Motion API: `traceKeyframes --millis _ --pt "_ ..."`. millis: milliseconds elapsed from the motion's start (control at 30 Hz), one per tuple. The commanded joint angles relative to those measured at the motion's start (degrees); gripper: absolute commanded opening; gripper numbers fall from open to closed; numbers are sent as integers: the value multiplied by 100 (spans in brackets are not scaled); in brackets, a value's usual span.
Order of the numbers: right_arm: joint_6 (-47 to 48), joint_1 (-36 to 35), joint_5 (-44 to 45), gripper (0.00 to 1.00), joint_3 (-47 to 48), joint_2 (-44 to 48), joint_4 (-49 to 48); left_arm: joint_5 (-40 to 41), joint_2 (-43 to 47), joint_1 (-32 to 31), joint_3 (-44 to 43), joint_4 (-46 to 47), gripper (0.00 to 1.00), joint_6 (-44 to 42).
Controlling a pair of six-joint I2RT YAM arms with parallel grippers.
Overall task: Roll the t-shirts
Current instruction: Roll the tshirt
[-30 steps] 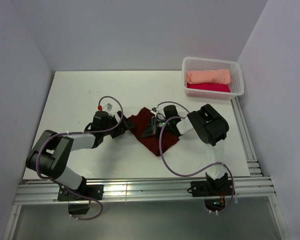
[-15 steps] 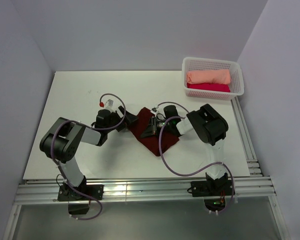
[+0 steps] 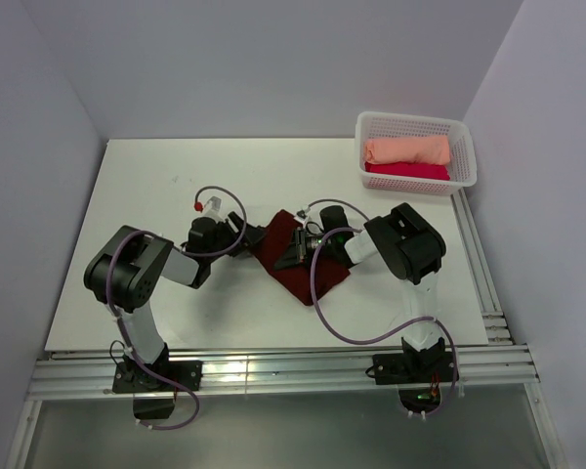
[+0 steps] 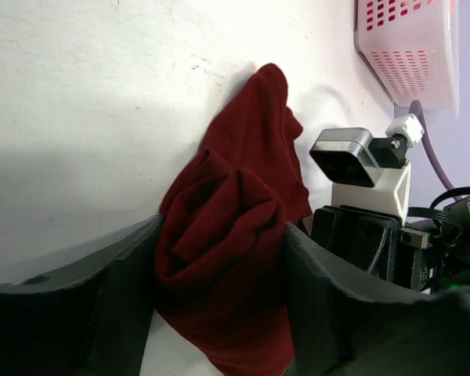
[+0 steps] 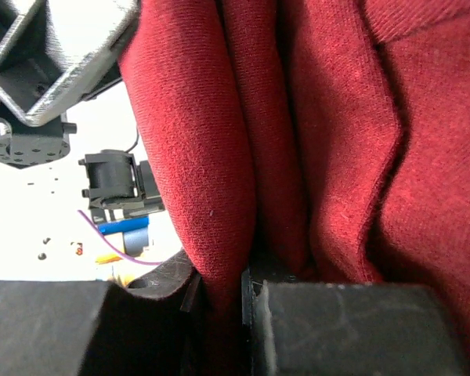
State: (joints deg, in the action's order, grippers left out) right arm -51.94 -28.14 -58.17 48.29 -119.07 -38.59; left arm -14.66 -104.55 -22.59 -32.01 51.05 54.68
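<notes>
The dark maroon t-shirt [image 3: 303, 271] lies bunched and partly rolled on the white table [image 3: 176, 186], between my two grippers. My left gripper [image 3: 256, 237] is at its left end. In the left wrist view its fingers [image 4: 219, 235] press on both sides of the rolled end of the shirt [image 4: 243, 157]. My right gripper [image 3: 291, 252] lies over the shirt's middle. In the right wrist view it [image 5: 223, 294] is shut on a hanging fold of the shirt [image 5: 196, 157]. No neck label shows. The peach t-shirt [image 3: 406, 150] and the crimson t-shirt [image 3: 407, 171] lie rolled in the basket.
A white mesh basket [image 3: 466, 156] stands at the table's back right corner; it also shows in the left wrist view [image 4: 411, 55]. Purple cables loop from both arms. A metal rail [image 3: 273, 366] runs along the near edge. Both wrists are close together over the shirt.
My left gripper has moved right, up to the shirt's left end, and its elbow has folded in. The right arm and the shirt have hardly moved.
</notes>
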Motion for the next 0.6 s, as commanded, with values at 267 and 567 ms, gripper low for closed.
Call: traceKeyframes --millis 267,567 --pt "123 -69 -80 31 -144 252 -44 94 -57 -26 -77 -384 0 -431" --pt "1676 -218 981 60 13 1481 2229 217 75 -17 -174 -867 0 -800"
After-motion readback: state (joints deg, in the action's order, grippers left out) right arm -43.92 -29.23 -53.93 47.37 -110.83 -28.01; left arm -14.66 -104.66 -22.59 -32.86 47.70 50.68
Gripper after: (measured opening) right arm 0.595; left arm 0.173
